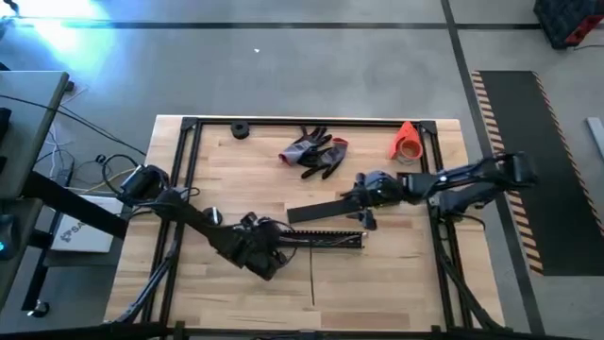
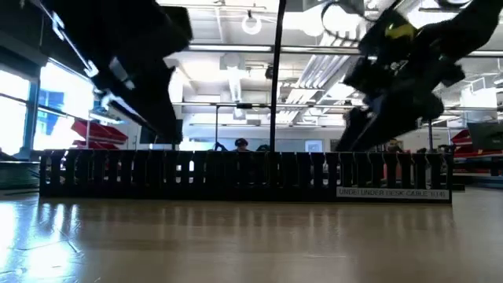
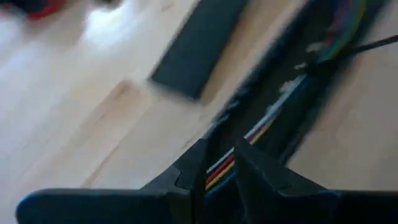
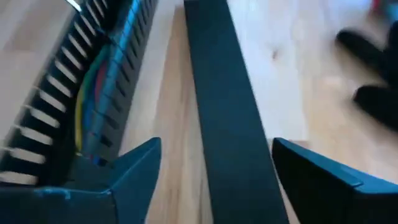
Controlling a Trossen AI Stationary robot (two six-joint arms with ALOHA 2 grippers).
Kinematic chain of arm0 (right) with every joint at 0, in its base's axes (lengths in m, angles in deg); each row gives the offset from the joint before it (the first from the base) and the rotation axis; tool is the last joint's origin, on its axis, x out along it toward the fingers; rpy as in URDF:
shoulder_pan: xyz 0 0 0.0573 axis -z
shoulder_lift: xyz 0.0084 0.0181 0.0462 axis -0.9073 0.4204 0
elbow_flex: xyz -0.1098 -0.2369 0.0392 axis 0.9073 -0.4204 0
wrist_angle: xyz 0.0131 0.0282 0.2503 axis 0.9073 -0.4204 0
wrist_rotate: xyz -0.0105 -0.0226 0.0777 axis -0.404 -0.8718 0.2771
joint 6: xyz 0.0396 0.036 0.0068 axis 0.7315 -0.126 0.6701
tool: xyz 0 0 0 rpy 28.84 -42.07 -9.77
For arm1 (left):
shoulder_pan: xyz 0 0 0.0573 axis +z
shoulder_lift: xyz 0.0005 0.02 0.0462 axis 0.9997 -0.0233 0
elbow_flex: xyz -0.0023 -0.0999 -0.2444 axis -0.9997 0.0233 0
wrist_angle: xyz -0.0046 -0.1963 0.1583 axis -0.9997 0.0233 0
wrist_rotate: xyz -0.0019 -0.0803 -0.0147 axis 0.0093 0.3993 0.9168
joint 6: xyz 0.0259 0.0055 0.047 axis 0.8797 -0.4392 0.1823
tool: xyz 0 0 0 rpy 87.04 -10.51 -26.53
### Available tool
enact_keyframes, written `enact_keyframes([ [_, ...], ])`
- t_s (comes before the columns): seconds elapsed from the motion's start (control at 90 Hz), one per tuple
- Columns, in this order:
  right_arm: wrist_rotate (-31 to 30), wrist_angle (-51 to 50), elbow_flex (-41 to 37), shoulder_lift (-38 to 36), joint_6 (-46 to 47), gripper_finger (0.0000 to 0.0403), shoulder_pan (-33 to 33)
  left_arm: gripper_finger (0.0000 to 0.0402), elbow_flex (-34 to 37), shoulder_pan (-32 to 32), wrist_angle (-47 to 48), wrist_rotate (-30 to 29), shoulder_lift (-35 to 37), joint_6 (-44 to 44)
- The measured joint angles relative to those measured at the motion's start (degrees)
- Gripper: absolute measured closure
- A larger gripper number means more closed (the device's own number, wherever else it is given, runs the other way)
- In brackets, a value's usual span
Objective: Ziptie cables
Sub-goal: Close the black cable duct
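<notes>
Cables (image 4: 93, 87) — a thin bundle of coloured wires, with red, yellow, green and blue strands showing in the wrist views — lie inside the long black slotted cable tray (image 1: 316, 240) that runs along the middle of the light wooden bench (image 1: 377, 293), somewhat toward its front edge. At the tray's left end the left gripper (image 3: 219, 171) hangs right over the channel, its dark fingers (image 3: 193, 168) nearly closed with only a narrow gap between them; whether they pinch the wires I cannot tell. Just behind the tray lies a flat black strip (image 4: 224, 106), at a slight angle to it. The right gripper (image 4: 214, 165) sits over this strip's right end — fingers spread wide, one on either side of the strip, gripping nothing. In the low view the tray's slotted wall crosses the whole bench with both arms hanging above it. Toward the back edge lie a pair of grey-and-red work gloves (image 1: 313, 151), and near the back right corner an orange object (image 1: 408, 143). A small black ring (image 1: 240, 129) rests near the back edge, on the left.
</notes>
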State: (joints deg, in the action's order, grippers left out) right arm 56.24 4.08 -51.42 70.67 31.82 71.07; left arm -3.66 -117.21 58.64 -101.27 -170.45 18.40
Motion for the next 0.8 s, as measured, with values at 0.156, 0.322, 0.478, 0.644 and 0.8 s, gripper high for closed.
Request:
enact_keyframes([
  [0.156, 3.43, 3.42, 0.22, 2.80, 2.44, 0.0075, 0.44, 0.0337, -0.09, 2.66, -12.36, 4.52, 0.48, 11.50],
  [0.322, 3.50, 7.10, 0.20, 2.82, -0.80, 0.0073, 0.40, 0.0337, -0.09, 3.47, -11.94, 5.98, 0.55, 8.85],
  [0.478, 3.28, 10.05, 0.17, 4.17, -7.54, 0.0073, 0.24, 0.0337, -0.09, 5.19, -9.30, 5.30, 0.52, 7.17],
  [0.644, 2.17, 14.45, 0.23, 8.78, -11.52, 0.0073, 1.57, 0.0337, -0.09, 7.93, -9.19, 12.33, 0.52, 12.07],
  [0.8, 2.00, 15.07, 0.26, 15.17, -12.45, 0.0073, 4.12, 0.0337, -0.09, 9.55, -8.47, 13.88, 0.52, 17.27],
])
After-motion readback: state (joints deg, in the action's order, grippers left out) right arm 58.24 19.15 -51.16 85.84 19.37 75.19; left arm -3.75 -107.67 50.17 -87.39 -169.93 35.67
